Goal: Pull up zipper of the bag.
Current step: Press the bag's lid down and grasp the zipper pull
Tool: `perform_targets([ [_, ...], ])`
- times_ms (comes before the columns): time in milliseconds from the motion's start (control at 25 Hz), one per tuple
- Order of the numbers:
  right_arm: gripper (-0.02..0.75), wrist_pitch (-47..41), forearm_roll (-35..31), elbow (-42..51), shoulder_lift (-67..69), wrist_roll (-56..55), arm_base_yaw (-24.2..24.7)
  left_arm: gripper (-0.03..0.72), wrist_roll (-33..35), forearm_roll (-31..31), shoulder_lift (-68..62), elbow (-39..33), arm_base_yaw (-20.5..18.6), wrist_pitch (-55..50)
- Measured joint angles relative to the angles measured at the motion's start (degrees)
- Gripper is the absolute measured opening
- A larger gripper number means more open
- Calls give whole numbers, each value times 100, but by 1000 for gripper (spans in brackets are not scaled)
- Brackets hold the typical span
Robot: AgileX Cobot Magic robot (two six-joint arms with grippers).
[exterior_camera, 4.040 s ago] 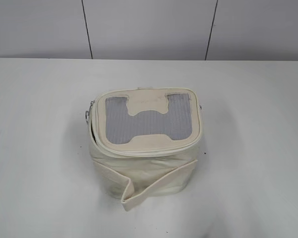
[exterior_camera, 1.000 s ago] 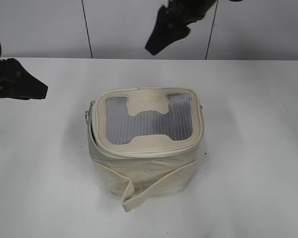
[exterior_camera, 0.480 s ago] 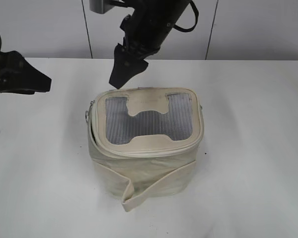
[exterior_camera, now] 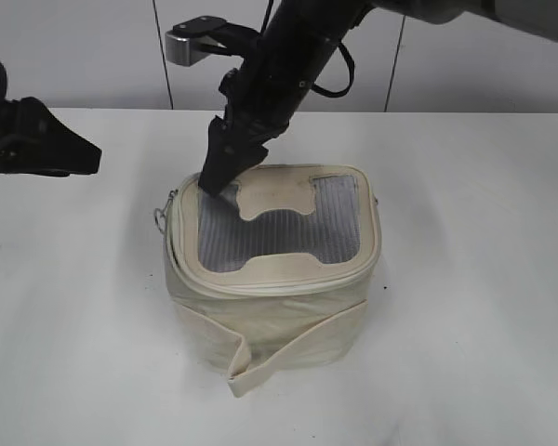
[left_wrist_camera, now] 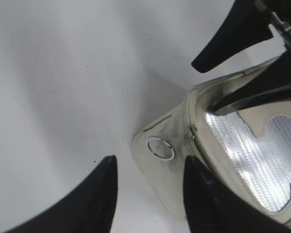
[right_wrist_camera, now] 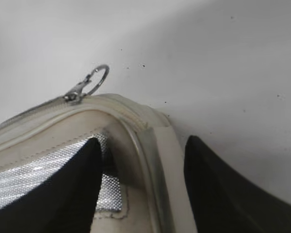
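Exterior: bag (exterior_camera: 274, 279) mid-table; right gripper (exterior_camera: 219, 177) pressing the lid's far-left corner; left gripper (exterior_camera: 74, 158) well left of the bag, apart.

Left wrist: left gripper (left_wrist_camera: 148, 194) spread, empty; ring pull (left_wrist_camera: 160, 148) on the bag's side just ahead.

Right wrist: right gripper (right_wrist_camera: 140, 189) parted astride the lid rim, clasping nothing; zipper (right_wrist_camera: 48, 109) slider and ring beside it.

Progress: no pull grasped; zipping judged entirely ahead.
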State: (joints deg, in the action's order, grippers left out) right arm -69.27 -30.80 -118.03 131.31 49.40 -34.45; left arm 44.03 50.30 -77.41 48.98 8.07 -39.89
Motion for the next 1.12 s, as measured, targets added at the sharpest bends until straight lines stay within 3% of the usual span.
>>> perform_targets([
  [240, 330, -43, -90, -31, 107, -7, 0, 349, 304, 0, 0, 0, 315, -53],
  [400, 144, -69, -102, -36, 107, -18, -7, 361, 329, 0, 0, 0, 333, 243],
  [480, 88, -86, -102, -36, 107, -36, -7, 379, 346, 0, 0, 0, 333, 371],
  [920, 81, -91, -73, -36, 79, -196, -12, 421, 994, -5, -500, 0, 333, -60],
  [1120, 81, -91, -55, -36, 72, -246, -13, 476, 1103, -5, -693, 2, 418, -32],
])
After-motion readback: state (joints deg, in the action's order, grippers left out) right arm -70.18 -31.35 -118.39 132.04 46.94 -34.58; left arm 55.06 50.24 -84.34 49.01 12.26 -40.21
